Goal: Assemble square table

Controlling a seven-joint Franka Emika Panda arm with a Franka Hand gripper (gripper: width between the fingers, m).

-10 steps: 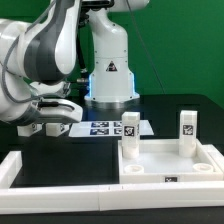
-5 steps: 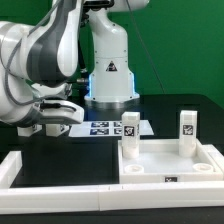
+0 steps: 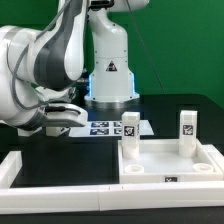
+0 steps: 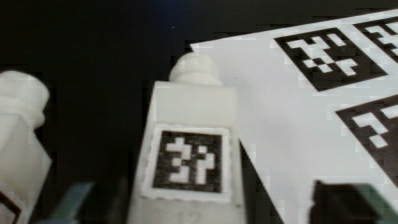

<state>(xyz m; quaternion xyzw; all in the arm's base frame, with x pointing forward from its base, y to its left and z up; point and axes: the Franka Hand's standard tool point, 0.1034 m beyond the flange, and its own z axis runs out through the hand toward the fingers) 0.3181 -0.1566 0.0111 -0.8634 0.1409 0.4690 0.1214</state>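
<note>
While the arm is bent low over the exterior view's left side of the counter (image 3: 75, 155), the gripper (image 3: 48, 126) sits right down by that end of the marker board (image 3: 105, 127), and honestly you can't make out its fingers from there. The wrist view is way clearer. The gripper (image 4: 199, 205) is open fairly wide and straddles a loose leg (image 4: 192, 135), with a dark finger (image 4: 75, 203) on each side. There's a visible gap between each finger and the leg, so nothing's clamped. That leg lies flat, tag facing up, knobby end pointing away from the fingers, partly on the black counter and partly over the edge of the marker board (image 4: 302, 110). A second loose leg (image 4: 22, 125) lies just beside it on the counter, off the board, not touching it. Over on the exterior view's right, the square tabletop (image 3: 160, 158) rests flat on the counter, rim up. At its far corners stand the left upright leg (image 3: 129, 128) and the right upright leg (image 3: 186, 124). A white barrier strip (image 3: 18, 165) runs along the front on the exterior view's left.
</note>
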